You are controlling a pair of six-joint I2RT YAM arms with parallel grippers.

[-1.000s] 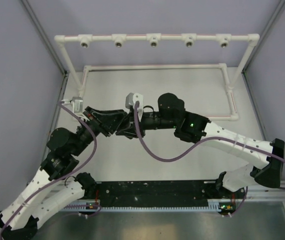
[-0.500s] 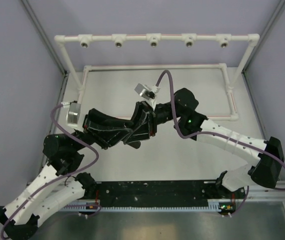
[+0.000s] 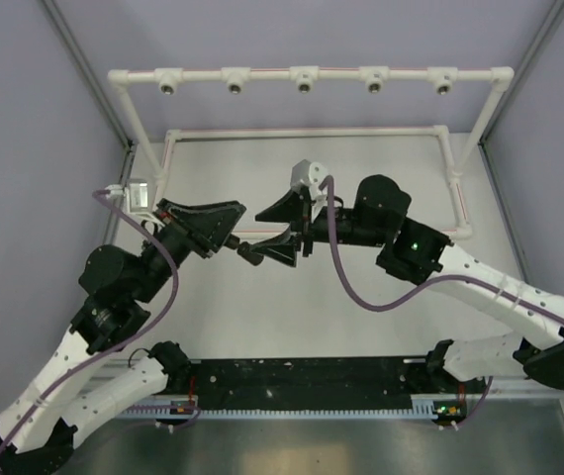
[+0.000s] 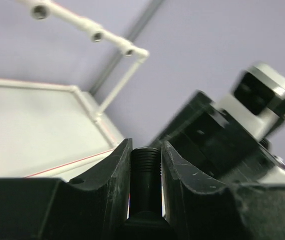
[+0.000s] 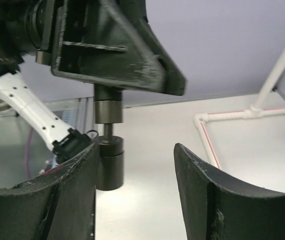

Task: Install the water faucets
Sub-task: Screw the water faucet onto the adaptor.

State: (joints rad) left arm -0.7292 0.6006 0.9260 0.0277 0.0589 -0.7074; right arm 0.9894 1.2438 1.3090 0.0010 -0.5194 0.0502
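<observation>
A small black faucet (image 4: pixel 146 172) with a threaded end stands clamped between my left gripper's (image 4: pixel 146 146) shut jaws. In the top view the left gripper (image 3: pixel 230 240) points right over the table's middle, and the faucet (image 3: pixel 248 253) sticks out of its tip. My right gripper (image 3: pixel 258 237) faces it from the right, jaws open on either side of the piece. In the right wrist view the faucet (image 5: pixel 109 162) hangs from the left gripper (image 5: pixel 107 50) and sits close against one finger (image 5: pixel 75 200) of the open right gripper (image 5: pixel 135 150); the other finger stands well apart.
The white pipe frame (image 3: pixel 304 75) stands at the back of the table with several metal-ringed sockets along its top bar, and its base loop (image 3: pixel 302 131) lies on the table. It also shows in the left wrist view as frame (image 4: pixel 97 35) and the right wrist view as frame (image 5: pixel 262 112). Purple cables trail from both wrists.
The right gripper's jaws have opened. Both wrists have turned and drawn apart, and the faucet stays in the left gripper.
</observation>
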